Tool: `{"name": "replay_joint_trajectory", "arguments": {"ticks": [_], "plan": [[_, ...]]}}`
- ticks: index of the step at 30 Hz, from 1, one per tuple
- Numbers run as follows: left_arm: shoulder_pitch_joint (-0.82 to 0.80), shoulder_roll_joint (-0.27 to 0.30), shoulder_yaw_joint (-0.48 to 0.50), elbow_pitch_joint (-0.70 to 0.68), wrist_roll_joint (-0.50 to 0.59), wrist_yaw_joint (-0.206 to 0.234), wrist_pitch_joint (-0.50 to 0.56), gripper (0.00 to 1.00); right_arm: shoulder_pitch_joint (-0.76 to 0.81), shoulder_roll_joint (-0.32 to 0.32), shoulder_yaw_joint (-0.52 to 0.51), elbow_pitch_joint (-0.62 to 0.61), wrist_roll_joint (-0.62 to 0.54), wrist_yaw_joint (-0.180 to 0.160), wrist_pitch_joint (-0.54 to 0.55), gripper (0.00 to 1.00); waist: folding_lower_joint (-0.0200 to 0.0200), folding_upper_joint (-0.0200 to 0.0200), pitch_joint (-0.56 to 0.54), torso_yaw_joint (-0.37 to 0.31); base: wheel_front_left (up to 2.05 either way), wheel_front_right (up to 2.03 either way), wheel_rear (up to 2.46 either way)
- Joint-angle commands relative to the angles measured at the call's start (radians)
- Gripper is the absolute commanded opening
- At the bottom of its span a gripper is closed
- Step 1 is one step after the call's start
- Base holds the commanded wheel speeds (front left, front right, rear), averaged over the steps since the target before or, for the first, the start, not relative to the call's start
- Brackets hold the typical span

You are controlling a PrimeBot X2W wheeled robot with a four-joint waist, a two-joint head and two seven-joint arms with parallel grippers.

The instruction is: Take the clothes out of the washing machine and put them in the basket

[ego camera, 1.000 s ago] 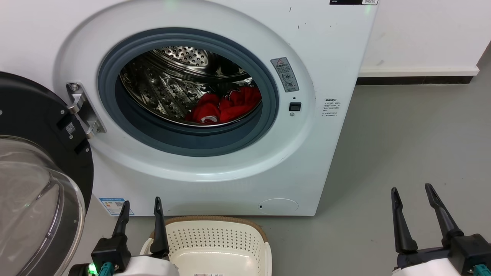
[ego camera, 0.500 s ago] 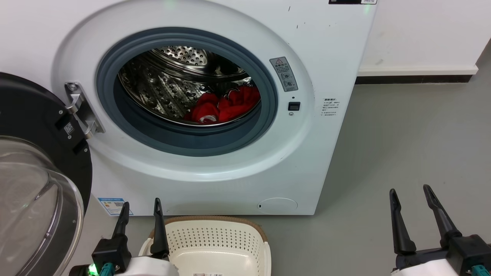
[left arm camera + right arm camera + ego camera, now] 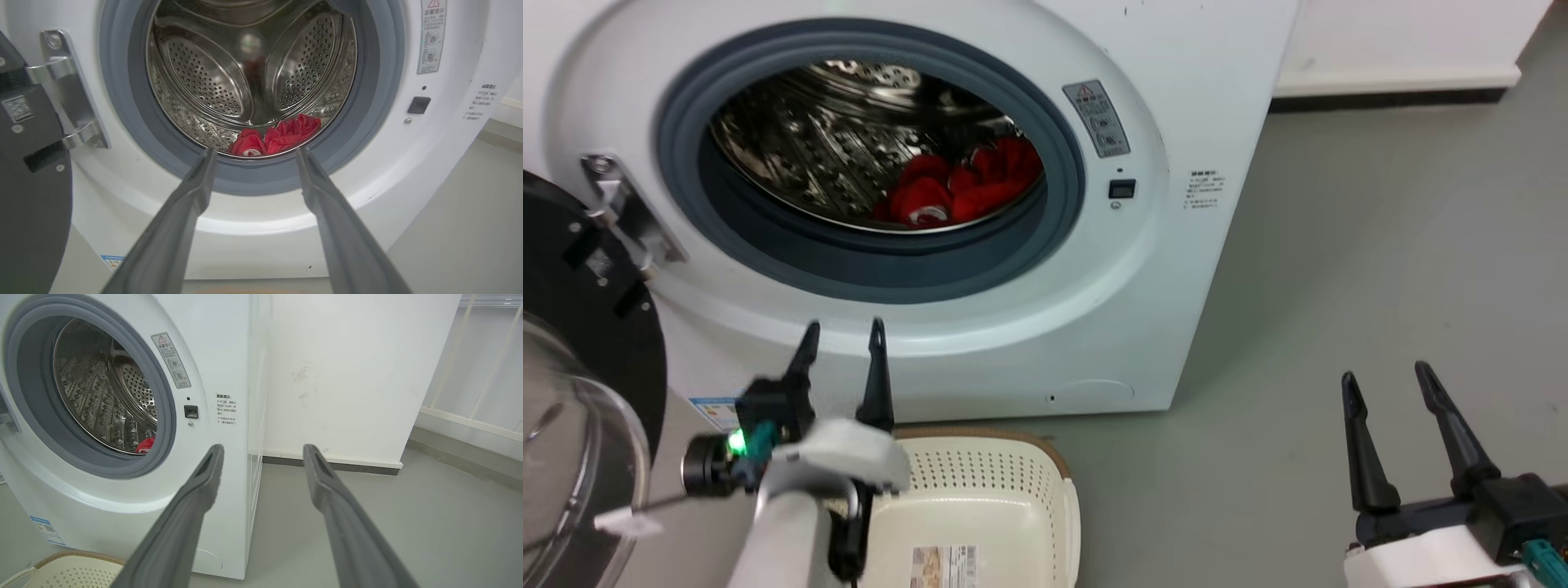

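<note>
Grey floor [image 3: 1339,245] and a white wall frame the white front-loading washing machine [image 3: 1209,82], whose round glass door [image 3: 572,457] hangs open at the far left. It carries a small QR sticker [image 3: 17,108] too fine to read. The left gripper [image 3: 843,327] points at the machine's front just below the grey rubber ring [image 3: 874,278], its fingers spread apart and holding nothing. Behind it on the floor, near the foot of the machine, stands the cream basket [image 3: 980,490] with no garment in it; a printed label [image 3: 943,563] on its bottom is illegible. The red clothes [image 3: 956,192] lie bunched at the lower right of the steel drum [image 3: 800,155], so the step in hand is judged to be the first reach. Next, the left arm would need to clear the ring's lip, dip to the heap and pinch a fold. A blue-edged sticker [image 3: 712,412] sits low on the front, and a warning label [image 3: 1097,118] with a red triangle and pictograms sits right of the opening. Beyond that is a block of small characters [image 3: 1202,189], unreadable. At the far right, the right gripper [image 3: 1385,371] hangs over bare floor, fingers parted and empty.
</note>
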State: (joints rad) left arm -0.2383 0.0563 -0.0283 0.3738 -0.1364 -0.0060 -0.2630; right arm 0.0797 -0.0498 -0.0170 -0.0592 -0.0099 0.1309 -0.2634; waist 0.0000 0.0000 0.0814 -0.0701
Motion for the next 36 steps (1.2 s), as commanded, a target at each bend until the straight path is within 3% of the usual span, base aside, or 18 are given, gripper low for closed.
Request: {"name": "replay_joint_trajectory", "arguments": {"ticks": [1,16,29,36], "plan": [[-0.056,0.011,0.009,0.04,-0.002,-0.01,-0.003,1.0,-0.026,-0.001,0.002,-0.005,-0.006,0.0,-0.002,1.0,0.0,0.0,0.052,-0.028,0.0,0.0,0.0],[-0.709,0.143,-0.009,0.523,0.05,-0.053,0.042,1.0,-0.205,0.0,0.021,-0.028,0.048,0.0,-0.002,1.0,0.0,0.0,0.36,-0.154,0.0,0.0,0.0],[-1.165,0.331,-0.08,0.716,0.107,-0.103,0.346,1.0,-0.322,0.001,0.021,-0.055,0.122,0.0,-0.002,1.0,0.0,0.0,0.596,-0.245,0.0,0.0,0.0],[-1.333,0.387,-0.115,0.783,0.098,-0.12,0.55,1.0,-0.355,0.001,0.035,-0.066,0.148,0.0,-0.002,1.0,0.0,0.0,0.68,-0.266,0.0,0.0,0.0]]}}
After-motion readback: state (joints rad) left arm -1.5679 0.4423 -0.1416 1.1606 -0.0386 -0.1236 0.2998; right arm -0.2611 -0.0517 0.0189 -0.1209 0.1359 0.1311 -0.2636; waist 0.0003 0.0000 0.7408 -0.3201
